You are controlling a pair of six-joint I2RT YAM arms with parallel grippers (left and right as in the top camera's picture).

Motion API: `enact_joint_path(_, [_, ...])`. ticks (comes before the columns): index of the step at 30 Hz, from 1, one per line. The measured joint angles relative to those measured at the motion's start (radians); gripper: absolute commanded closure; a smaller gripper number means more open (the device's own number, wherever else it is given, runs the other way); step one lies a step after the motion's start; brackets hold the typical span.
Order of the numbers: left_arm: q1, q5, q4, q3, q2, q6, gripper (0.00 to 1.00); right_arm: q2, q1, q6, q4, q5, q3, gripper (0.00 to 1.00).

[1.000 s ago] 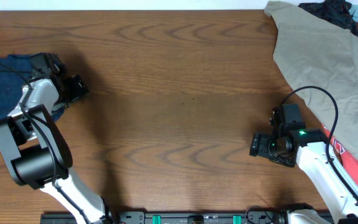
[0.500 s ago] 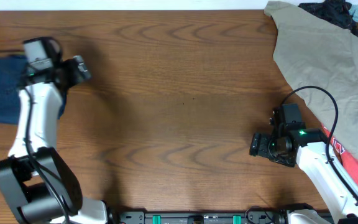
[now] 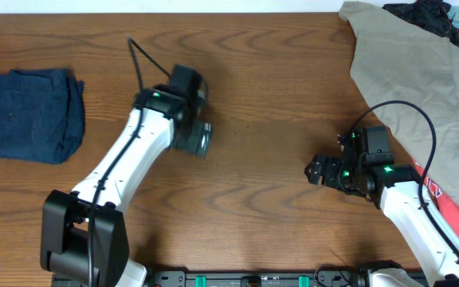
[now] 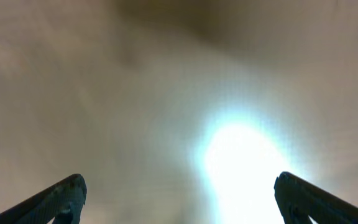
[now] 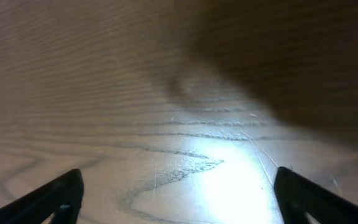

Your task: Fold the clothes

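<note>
Brown wood-grain table (image 3: 277, 96) fills the overhead view. The dark navy shorts (image 3: 26, 115) lie at the left of the frame in a compact, roughly square bundle, well apart from both of my arms.

My left gripper (image 3: 200, 142) hangs over bare wood left of centre. Its own camera shows my two fingertips (image 4: 70, 190) in the lower corners, spread wide with nothing between them. Everything else in that view is a tan blur with a bright glare patch, so I cannot make out the surface below.

My right gripper (image 3: 315, 170) sits at the lower right, pointing left. Its fingers (image 5: 67, 186) are also spread wide and empty over sharp wood grain.

A large khaki garment (image 3: 421, 88) covers the upper right and is cut off by the frame's top and right edges. A red cloth (image 3: 453, 215) shows beside my right arm, partly hidden by it and by the frame edge. A dark heap (image 3: 421, 14) at the top right corner is cropped too far to identify.
</note>
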Motion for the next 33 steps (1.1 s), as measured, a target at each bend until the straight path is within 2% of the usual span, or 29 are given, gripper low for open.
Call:
enact_joint_path(4, [-0.011, 0.018, -0.197, -0.002, 0.0, -0.003, 0.02, -0.003, -0.032, -0.016, -0.035, -0.016, 0.024, 0.01])
enact_joint_path(6, [-0.011, 0.039, -0.22, -0.004, -0.005, -0.007, 0.02, -0.014, -0.054, -0.019, -0.068, -0.02, 0.041, 0.01])
enact_joint_path(10, [-0.011, 0.076, -0.171, -0.035, -0.089, -0.039, 0.02, -0.084, -0.096, -0.022, -0.137, -0.012, 0.062, 0.01])
enact_joint_path(17, [-0.011, 0.077, -0.042, -0.104, -0.456, -0.109, 0.02, -0.298, -0.106, -0.042, -0.274, 0.088, 0.063, 0.01])
enact_joint_path(26, [-0.023, -0.03, 0.082, -0.317, -0.981, -0.135, 0.02, -0.676, -0.105, -0.076, -0.267, 0.179, 0.065, 0.01])
enact_joint_path(33, [-0.023, -0.049, 0.104, -0.381, -1.178, -0.135, 0.02, -0.757, -0.105, -0.079, -0.261, 0.209, 0.068, 0.01])
